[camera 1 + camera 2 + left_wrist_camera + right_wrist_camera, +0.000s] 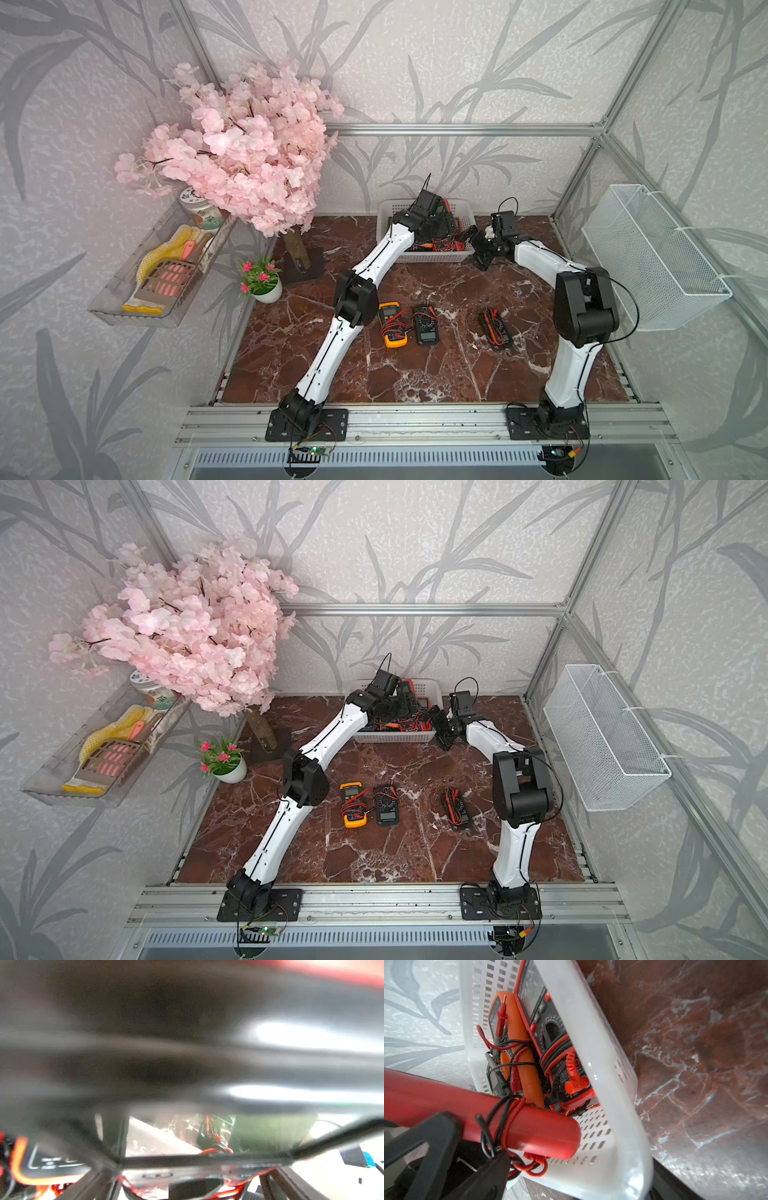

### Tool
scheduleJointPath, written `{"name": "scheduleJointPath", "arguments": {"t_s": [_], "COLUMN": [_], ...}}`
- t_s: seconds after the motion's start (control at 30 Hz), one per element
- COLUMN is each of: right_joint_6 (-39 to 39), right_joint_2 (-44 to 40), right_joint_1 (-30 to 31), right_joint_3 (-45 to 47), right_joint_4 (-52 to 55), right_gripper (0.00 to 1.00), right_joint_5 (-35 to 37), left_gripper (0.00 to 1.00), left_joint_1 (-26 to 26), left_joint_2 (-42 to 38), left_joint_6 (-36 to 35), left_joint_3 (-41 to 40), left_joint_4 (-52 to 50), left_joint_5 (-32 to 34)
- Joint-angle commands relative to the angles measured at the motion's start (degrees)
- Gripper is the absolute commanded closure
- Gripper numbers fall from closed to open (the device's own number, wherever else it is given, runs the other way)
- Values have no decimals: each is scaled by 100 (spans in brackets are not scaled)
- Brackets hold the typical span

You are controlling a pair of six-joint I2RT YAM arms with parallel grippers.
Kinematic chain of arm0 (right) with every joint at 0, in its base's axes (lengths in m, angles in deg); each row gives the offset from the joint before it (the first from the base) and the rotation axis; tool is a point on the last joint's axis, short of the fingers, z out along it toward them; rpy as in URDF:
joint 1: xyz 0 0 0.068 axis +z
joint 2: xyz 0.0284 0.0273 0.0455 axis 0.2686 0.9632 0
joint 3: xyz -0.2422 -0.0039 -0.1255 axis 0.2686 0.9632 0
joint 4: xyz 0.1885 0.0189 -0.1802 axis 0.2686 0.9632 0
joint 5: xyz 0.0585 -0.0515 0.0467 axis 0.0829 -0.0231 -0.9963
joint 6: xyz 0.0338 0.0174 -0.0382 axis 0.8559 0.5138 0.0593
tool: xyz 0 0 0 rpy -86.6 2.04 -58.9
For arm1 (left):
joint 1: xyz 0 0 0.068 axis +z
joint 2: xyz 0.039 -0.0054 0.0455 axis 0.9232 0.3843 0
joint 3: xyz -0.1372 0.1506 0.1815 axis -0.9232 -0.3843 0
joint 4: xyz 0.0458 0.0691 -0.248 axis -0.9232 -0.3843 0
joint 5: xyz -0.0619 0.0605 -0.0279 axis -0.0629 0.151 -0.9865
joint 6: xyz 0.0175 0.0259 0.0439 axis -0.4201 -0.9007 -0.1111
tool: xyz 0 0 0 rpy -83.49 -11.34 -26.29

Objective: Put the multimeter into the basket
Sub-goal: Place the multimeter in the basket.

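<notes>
While a yellow multimeter (390, 328), a black multimeter (427, 329) beside it and a third multimeter (495, 328) toward 3 o'clock lie on the table (415, 374), the basket (440, 257) at 12 o'clock holds several more. Left gripper (446, 226) hangs spread inside it; right gripper (474, 248), spread, hovers off its 3 o'clock end.

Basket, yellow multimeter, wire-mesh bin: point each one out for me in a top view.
basket (440, 257), in a top view, on its front wall.
yellow multimeter (391, 326), in a top view, on the middle of its face.
wire-mesh bin (660, 266), in a top view, on its mesh side wall.
</notes>
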Motion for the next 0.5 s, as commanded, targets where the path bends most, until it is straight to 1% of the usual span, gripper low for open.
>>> {"name": "scheduleJointPath", "arguments": {"t_s": [0.0,0.07,0.13,0.2,0.27,0.3,0.37,0.47], "right_joint_6": [684,1249,1924,2282,2340,2303,2174,2042], "right_joint_2": [378,575,733,822,842,847,764,486], "right_joint_1": [107,108,114,138,143,142,134,93], "right_joint_3": [-150,-56,153,173,82,35,16,250], "right_joint_4": [-399,-685,-1434,-1695,-1653,-1638,-1497,-1537], "right_gripper": [1,1,1,1,1,1,1,1], "right_joint_5": [-153,-134,-151,-56,15,8,28,130], "left_gripper": [0,0,0,0,0,0,0,0], "left_joint_1": [-127,-143,-154,-146,-64,-38,-43,-6], "left_joint_2": [-392,-387,-392,-405,-476,-546,-738,-998], "left_joint_6": [54,98,177,350,777,842,610,380], "left_joint_3": [111,104,112,102,-50,-97,-120,-263], "left_joint_4": [184,198,229,306,740,835,700,680], "left_joint_5": [-284,-344,-485,-865,-1494,-1515,-1219,-915]}}
